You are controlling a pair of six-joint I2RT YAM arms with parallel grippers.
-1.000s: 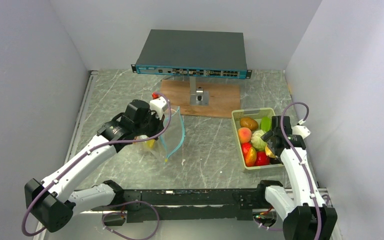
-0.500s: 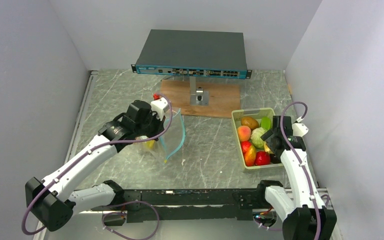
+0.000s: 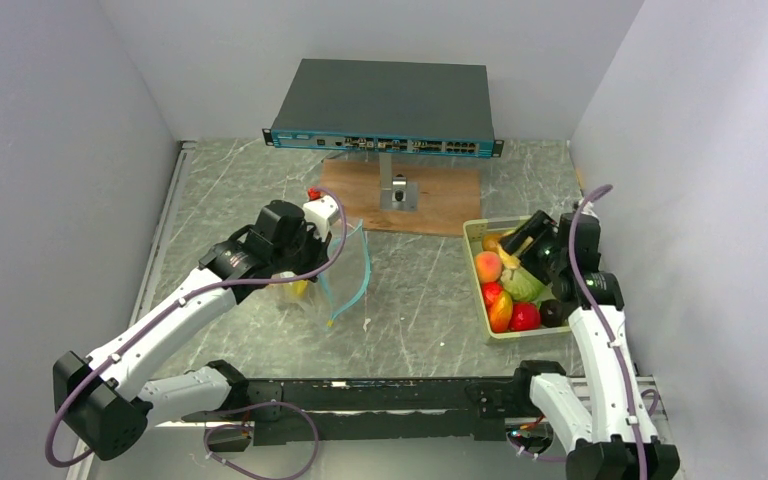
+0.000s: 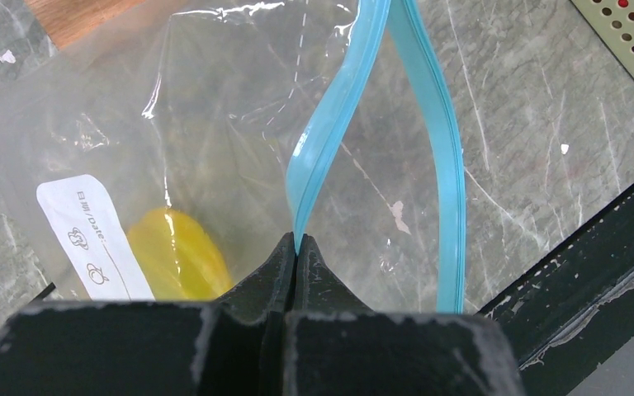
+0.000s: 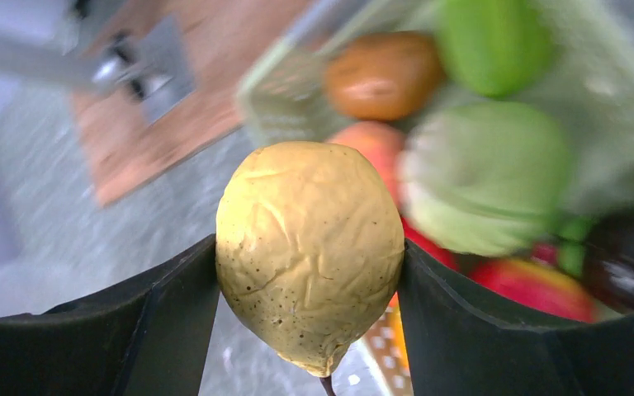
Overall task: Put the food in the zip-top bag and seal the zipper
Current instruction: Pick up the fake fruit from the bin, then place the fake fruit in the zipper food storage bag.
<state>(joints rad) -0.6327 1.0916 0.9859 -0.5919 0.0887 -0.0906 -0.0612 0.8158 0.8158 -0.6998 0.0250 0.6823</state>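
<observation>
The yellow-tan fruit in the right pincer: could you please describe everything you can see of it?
The yellow-tan toy fruit is egg-shaped, with wrinkled, speckled, matte skin and a small dark stem tip at its lower end. The right pincer clamps it on both sides, nothing else touching it, over the pale green tray of other food.

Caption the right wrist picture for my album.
Right gripper holds a wrinkled yellow fruit; the tray of other food lies blurred behind.

Right gripper (image 5: 309,272) clamps wrinkled yellow fruit (image 5: 309,252); blurred tray (image 5: 619,99) behind.
</observation>
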